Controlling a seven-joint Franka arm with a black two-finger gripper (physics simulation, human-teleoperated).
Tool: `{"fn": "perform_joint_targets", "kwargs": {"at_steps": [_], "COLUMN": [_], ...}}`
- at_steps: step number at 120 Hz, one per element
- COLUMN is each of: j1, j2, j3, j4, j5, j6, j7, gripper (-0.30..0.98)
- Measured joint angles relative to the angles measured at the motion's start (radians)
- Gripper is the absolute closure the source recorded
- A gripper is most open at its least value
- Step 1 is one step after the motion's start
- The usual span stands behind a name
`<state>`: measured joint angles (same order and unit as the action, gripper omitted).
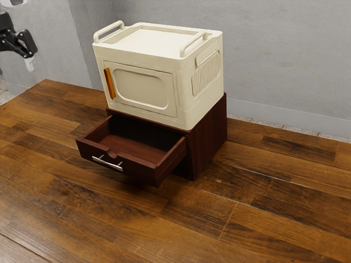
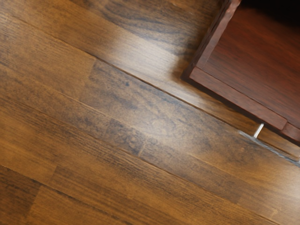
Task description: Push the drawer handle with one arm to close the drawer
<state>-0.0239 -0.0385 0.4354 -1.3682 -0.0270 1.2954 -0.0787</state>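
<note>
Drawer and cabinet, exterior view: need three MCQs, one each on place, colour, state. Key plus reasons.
1. Where does the cream cabinet sit?
A) on the wooden surface
B) on the dark red unit
C) behind the unit

2. What colour is the upright handle on the cabinet's door?
A) orange
B) green
C) blue

3. What state is the drawer in?
A) shut flush
B) fully removed
C) pulled out, partly in the unit

Key:
1 B: its base rests on the unit's top.
2 A: the handle stands out orange against cream.
3 C: the drawer juts forward, its inside showing.
</note>
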Motion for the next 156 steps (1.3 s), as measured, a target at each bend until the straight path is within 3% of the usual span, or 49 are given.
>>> {"fn": "perform_joint_targets", "kwargs": {"at_steps": [11,33,52,64,83,112,134,156], "j1": [0.014,-0.142,-0.299,-0.380,-0.204,-0.195,-0.129,-0.125], "j2": [-0.004,0.032,0.024,-0.013,-0.106,-0.237,-0.327,-0.375], "j3": [-0.022,-0.026,-0.025,-0.030,-0.095,-0.150,-0.222,-0.225], "j4": [0.108,0.108,0.084,0.019,-0.132,-0.385,-0.585,-0.769], "j5": [0.016,0.033,0.057,0.087,0.131,0.170,0.186,0.189], "j6": [0.020,0.046,0.025,0.003,-0.011,0.039,0.117,0.218], "j7": [-0.009,-0.025,-0.043,-0.056,-0.089,-0.140,-0.172,-0.197], "gripper": [0.00,0.00,0.40,0.58,0.70,0.77,0.78,0.78]}}
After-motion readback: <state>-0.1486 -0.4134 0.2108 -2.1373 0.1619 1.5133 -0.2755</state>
